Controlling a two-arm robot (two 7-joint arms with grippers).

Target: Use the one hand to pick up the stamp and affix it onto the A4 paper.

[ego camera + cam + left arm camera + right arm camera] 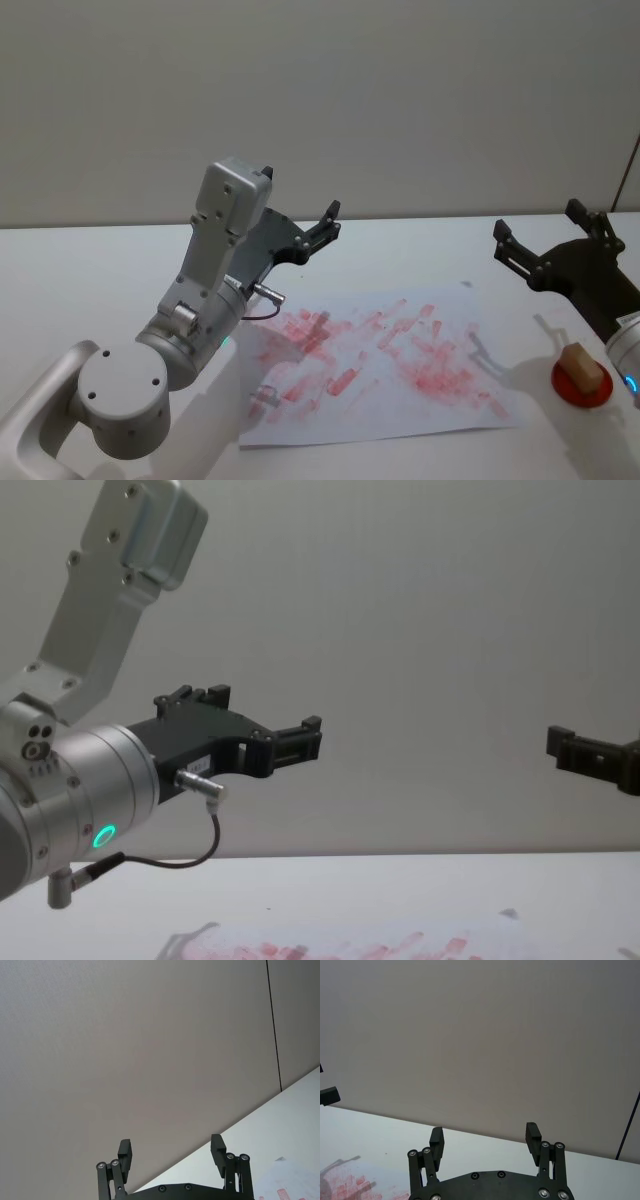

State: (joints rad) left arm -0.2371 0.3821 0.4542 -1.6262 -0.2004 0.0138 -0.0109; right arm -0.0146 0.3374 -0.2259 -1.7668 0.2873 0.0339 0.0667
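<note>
Brown stamp [583,365]: on red pad [580,397], right of paper [400,415]
Right gripper [538,224]: spread wide, empty, raised beyond stamp
Left gripper [326,224]: spread wide, empty, raised

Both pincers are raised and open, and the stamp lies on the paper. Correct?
No: the stamp lies on a red pad right of the paper, as the head view shows. The left pincer and right pincer are indeed raised and open.

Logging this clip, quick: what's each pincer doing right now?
Left pincer: open, holding nothing.
Right pincer: open, holding nothing.
</note>
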